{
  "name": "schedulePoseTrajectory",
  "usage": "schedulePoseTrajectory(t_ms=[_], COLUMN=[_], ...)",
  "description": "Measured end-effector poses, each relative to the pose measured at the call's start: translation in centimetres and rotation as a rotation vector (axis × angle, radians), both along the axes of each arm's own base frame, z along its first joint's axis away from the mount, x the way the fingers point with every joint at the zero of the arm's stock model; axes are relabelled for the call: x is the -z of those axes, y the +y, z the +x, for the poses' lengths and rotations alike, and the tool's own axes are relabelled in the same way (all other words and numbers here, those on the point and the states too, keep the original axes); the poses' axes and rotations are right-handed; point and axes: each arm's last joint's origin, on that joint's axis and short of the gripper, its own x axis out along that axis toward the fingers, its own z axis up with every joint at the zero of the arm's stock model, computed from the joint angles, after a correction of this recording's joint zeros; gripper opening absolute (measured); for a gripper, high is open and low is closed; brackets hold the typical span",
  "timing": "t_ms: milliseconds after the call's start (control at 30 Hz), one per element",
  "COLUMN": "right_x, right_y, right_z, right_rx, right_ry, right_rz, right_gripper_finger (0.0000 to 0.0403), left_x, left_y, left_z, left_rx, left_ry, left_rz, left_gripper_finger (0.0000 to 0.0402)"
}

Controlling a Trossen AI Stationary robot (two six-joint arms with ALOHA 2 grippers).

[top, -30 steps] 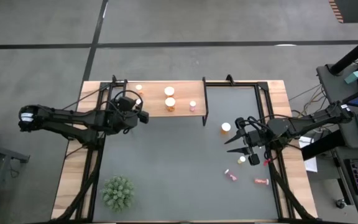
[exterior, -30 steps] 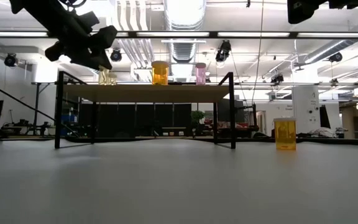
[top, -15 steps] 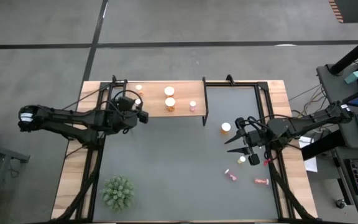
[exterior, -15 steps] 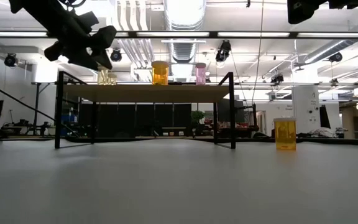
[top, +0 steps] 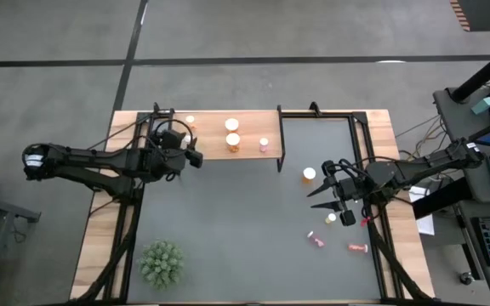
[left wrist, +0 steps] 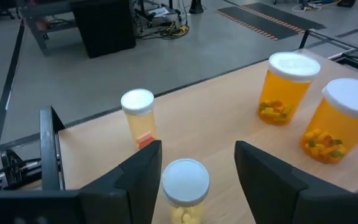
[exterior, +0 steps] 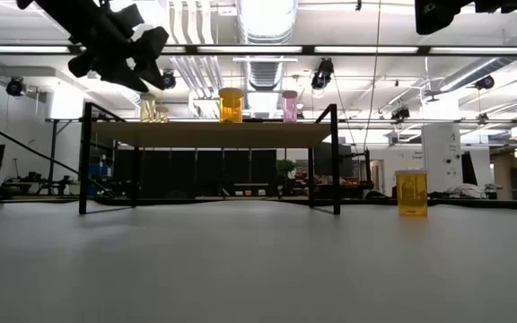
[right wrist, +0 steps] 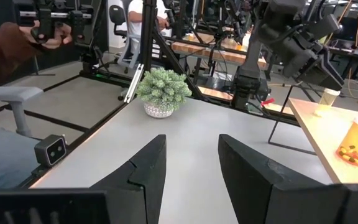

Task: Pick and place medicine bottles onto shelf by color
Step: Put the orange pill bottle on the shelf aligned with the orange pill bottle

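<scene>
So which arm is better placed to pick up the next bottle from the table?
Probably the right. The right gripper is open above the table, close to the orange bottle and the pink bottles lying nearby. The left gripper is open at the shelf, far from them.

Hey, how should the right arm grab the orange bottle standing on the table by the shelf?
Probably from straight above, closing on the sides just under the white cap: the orange bottle stands upright with space around it, near the open right tool.
</scene>
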Motion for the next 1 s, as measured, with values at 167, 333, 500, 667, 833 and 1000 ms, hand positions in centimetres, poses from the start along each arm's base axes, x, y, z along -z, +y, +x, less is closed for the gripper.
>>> schedulePoseTrajectory(t_ms=[167,333,500,667,833,1000], right_x=[0.0,0.0,-0.1,-0.8,-0.9,-0.6], right_y=[0.0,0.0,0.0,0.0,-0.1,-0.2], right_z=[0.0,0.0,0.0,0.0,-0.1,0.0], right_rx=[0.0,0.0,0.001,0.007,0.019,0.096], right_ry=[0.0,-0.002,-0.002,0.0,0.064,0.117], right_rz=[0.0,-0.001,0.001,0.037,0.05,0.08], right_gripper_finger=[0.0137,0.0137,0.0137,0.0137,0.0137,0.0137], left_x=[-1.1,-3.3,-5.8,-7.5,-7.9,-7.9], left_y=[0.0,-0.1,-0.8,-2.6,-5.4,-7.7], left_z=[-0.4,-0.3,1.5,3.4,4.8,4.6], left_rx=[0.01,0.063,0.312,0.545,0.765,0.904], left_ry=[-0.024,-0.086,-0.191,-0.276,-0.304,-0.274], left_rz=[0.014,0.034,0.073,0.154,0.226,0.304], left_gripper_finger=[0.0187,0.0187,0.0187,0.0187,0.0187,0.0187])
